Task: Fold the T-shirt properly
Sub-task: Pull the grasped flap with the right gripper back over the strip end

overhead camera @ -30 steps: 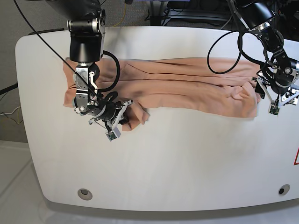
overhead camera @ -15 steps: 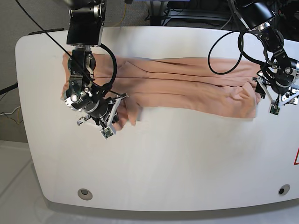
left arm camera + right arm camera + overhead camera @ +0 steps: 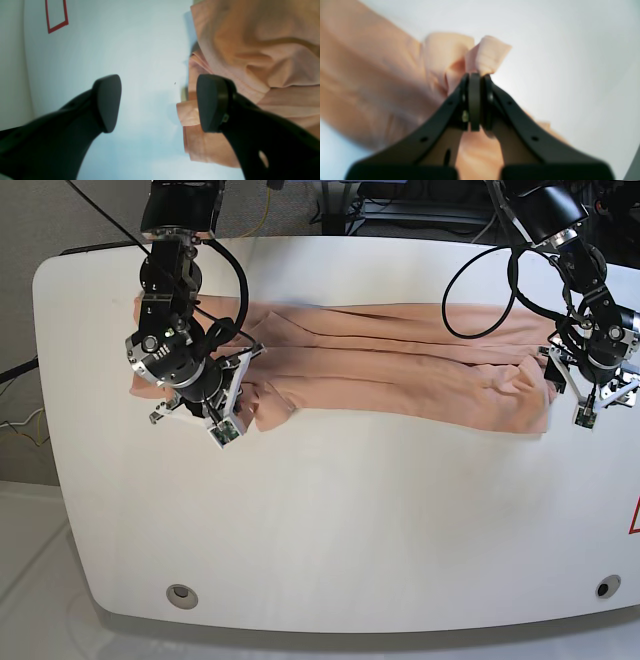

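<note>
While the soft peach cotton T-shirt [image 3: 400, 365] lies as a long band across the upper white counter [image 3: 350, 520], crosswise folds remain. Right pincer [image 3: 475, 80] is clamped on its corner; left pincer [image 3: 158, 102] gapes apart, empty.

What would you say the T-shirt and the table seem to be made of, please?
T-shirt: soft, thin, matte peach knit, likely cotton; it creases and bunches in the shut right hand.
Table: smooth white hard surface with slight sheen, perhaps laminate.

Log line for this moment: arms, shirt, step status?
right gripper: shut on T-shirt corner | left gripper: open, empty, at shirt's other end | shirt: long band on table | fold: unfinished
</note>
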